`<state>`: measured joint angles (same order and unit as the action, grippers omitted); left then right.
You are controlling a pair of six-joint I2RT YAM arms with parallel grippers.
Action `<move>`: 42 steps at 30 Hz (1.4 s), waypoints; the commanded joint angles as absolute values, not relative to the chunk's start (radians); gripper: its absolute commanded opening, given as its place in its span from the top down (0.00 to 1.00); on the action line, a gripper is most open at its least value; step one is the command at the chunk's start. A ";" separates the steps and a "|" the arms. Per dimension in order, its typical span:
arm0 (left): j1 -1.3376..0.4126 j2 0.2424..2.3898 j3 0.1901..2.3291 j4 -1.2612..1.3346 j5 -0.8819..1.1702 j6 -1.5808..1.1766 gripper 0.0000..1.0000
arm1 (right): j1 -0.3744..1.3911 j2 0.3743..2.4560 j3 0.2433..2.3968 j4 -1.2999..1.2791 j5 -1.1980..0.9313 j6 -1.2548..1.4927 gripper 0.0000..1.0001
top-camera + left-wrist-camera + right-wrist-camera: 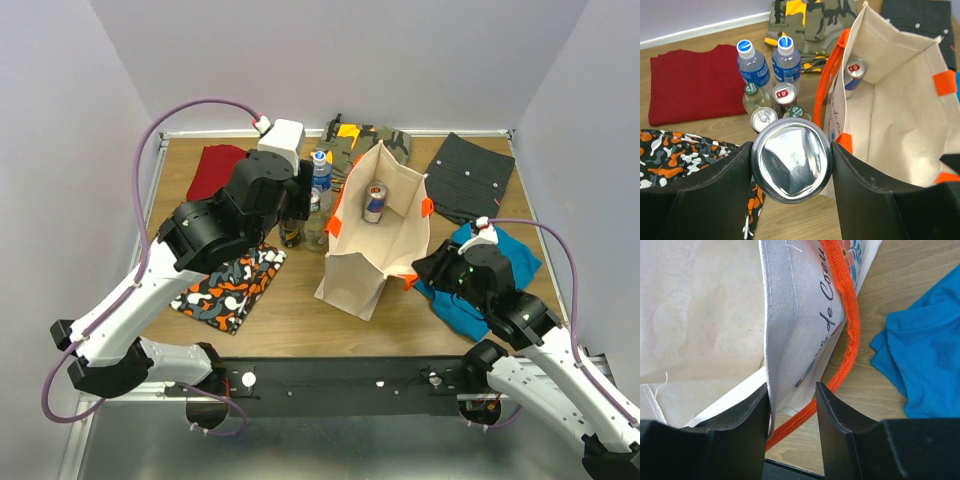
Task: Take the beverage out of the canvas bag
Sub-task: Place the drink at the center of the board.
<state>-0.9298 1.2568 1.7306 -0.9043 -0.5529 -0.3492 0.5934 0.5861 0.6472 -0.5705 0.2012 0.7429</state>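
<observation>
The beige canvas bag [385, 245] with orange handles stands upright and open mid-table. One silver, blue and red can [375, 203] stands inside it at the far end, also in the left wrist view [855, 72]. My left gripper [791, 147] is shut on a dark can [791, 162], seen from its shiny bottom, held just left of the bag [900, 100] beside the drinks on the table. In the top view the left gripper [293, 215] is over that spot. My right gripper [791, 390] is open, its jaws astride the bag's near-right wall [800, 315], which touches only the left finger.
Two blue-capped bottles [752, 67], small green-capped bottles [752, 92] and cans [784, 95] stand left of the bag. Folded clothes lie around it: red [215, 170], camouflage [365, 140], dark grey [472, 175], blue [495, 265], black-orange patterned [235, 285].
</observation>
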 commanded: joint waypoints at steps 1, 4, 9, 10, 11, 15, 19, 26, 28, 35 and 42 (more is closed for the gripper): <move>-0.930 1.206 1.659 -0.769 -0.588 -0.376 1.00 | 0.589 0.583 0.634 -0.595 0.204 0.735 0.51; -0.920 1.189 1.593 -0.739 -0.577 -0.393 1.00 | 0.589 0.583 0.632 -0.592 0.198 0.730 0.51; -0.916 1.169 1.505 -0.698 -0.566 -0.417 1.00 | 0.589 0.588 0.632 -0.592 0.196 0.729 0.51; -0.916 1.166 1.473 -0.692 -0.571 -0.420 1.00 | 0.588 0.589 0.632 -0.592 0.195 0.729 0.51; -0.914 1.160 1.456 -0.677 -0.572 -0.425 1.00 | 0.589 0.588 0.632 -0.591 0.195 0.729 0.51; -0.911 1.140 1.359 -0.609 -0.563 -0.448 1.00 | 0.589 0.589 0.632 -0.588 0.192 0.727 0.51; -0.907 1.121 1.249 -0.534 -0.558 -0.477 1.00 | 0.589 0.592 0.632 -0.588 0.189 0.726 0.51; -0.904 1.101 1.125 -0.424 -0.578 -0.511 1.00 | 0.589 0.589 0.630 -0.588 0.192 0.726 0.51; -0.900 1.101 1.088 -0.397 -0.587 -0.515 1.00 | 0.589 0.595 0.632 -0.589 0.195 0.726 0.51; -0.876 1.126 1.023 -0.330 -0.583 -0.531 1.00 | 0.589 0.588 0.632 -0.591 0.195 0.727 0.51; -0.831 1.147 0.940 -0.242 -0.540 -0.546 1.00 | 0.589 0.588 0.632 -0.592 0.196 0.730 0.51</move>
